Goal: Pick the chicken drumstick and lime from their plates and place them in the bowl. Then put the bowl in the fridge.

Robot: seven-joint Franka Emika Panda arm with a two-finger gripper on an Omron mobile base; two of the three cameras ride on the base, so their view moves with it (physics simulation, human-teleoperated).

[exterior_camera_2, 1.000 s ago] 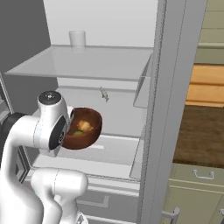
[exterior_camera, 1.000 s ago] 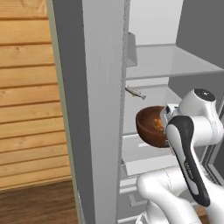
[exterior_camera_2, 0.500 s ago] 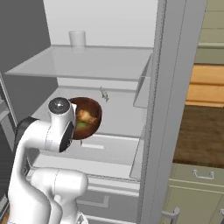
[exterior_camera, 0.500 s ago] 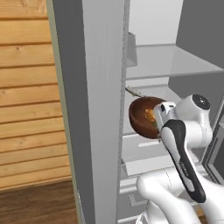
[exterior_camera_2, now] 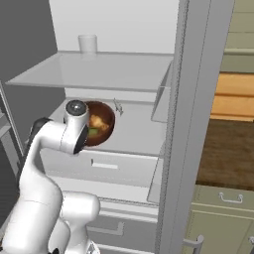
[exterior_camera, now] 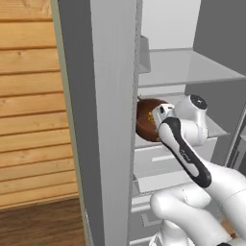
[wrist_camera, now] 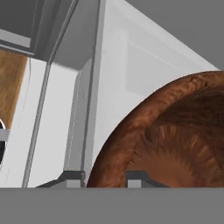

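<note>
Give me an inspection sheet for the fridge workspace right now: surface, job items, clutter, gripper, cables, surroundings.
Surface: white fridge shelf under a higher glass shelf; drawers below.
Job's things: bowl sits over the shelf, tilted toward the camera; whether it rests flat cannot be told. chicken drumstick and lime lie inside it. fridge stands open.
Clutter: pale cup on the upper shelf; small grey thing behind the bowl.
Gripper: gripper straddles the bowl's rim, one fingertip on each side; whether it clamps cannot be told.
Cables: nothing seen.
Surroundings: wooden wall left of the fridge; green cabinets to its right.
</note>
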